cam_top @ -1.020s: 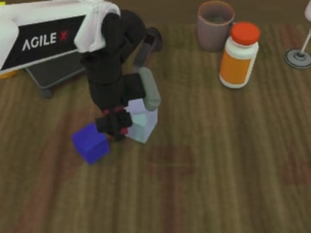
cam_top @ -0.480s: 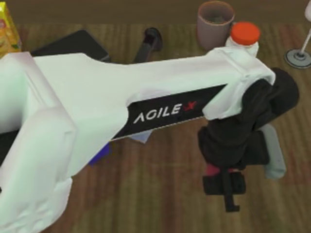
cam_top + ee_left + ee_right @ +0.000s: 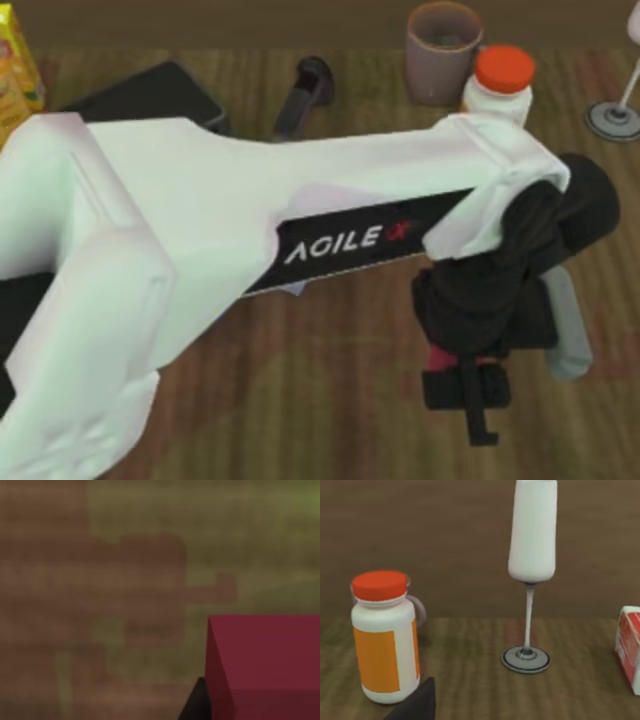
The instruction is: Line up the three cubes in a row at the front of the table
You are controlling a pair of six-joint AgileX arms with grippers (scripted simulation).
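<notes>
White casing of the left arm stretches across the top view from the lower left corner toward the right, its black wrist bending down over the table (image 3: 330, 420) right of centre, with the left gripper (image 3: 470, 395) pointing toward the front edge. A sliver of dark red shows just under the wrist there, and the left wrist view fills its lower corner with the dark red cube (image 3: 265, 665), a black fingertip (image 3: 197, 702) pressed against its side, so the gripper is closed on that cube and holds it above the wood grain with its reddish square patches. How high it hangs cannot be told. The arm's bulk hides much of the table: only a small pale corner (image 3: 292, 288) peeks from beneath the casing near the middle, most likely the pale blue-white cube, and the deep blue cube cannot be seen at all. At the back stand a brownish cup (image 3: 443, 52) and an orange-labelled bottle (image 3: 497, 82) with a red cap, partly covered by the arm; a dark grey tray (image 3: 150, 95) and a yellow carton (image 3: 18, 65) sit at the far left. The right arm itself is out of the top view; its wrist camera faces the bottle, a tall white glass (image 3: 530, 575) and a red-and-white box (image 3: 630, 650), with a dark finger tip (image 3: 417, 705) cut off at the edge, too little to judge its opening.
</notes>
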